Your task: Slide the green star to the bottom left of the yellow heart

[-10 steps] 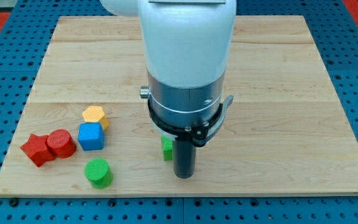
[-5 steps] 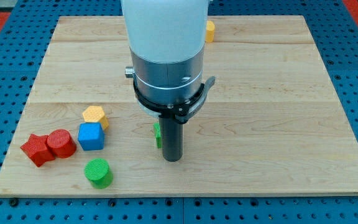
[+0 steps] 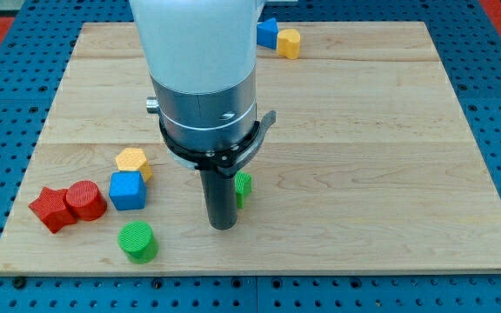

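Observation:
The green star (image 3: 243,188) lies near the board's lower middle, mostly hidden behind my rod, so only its right part shows. My tip (image 3: 223,227) rests on the board just left of and below the star, close to it or touching. A yellow block (image 3: 289,43), probably the heart, sits at the view's top next to a blue block (image 3: 267,33). Another yellow block (image 3: 133,163), hexagon-like, sits at the left.
A blue cube (image 3: 127,190) sits under the left yellow block. A red cylinder (image 3: 85,200) and a red star (image 3: 50,209) lie further left. A green cylinder (image 3: 136,242) stands near the bottom edge. The arm's white body hides the upper middle of the wooden board (image 3: 390,174).
The arm and tip moved toward the view's left. The green star showed on the rod's left before and now shows on its right. The top yellow and blue blocks came into view.

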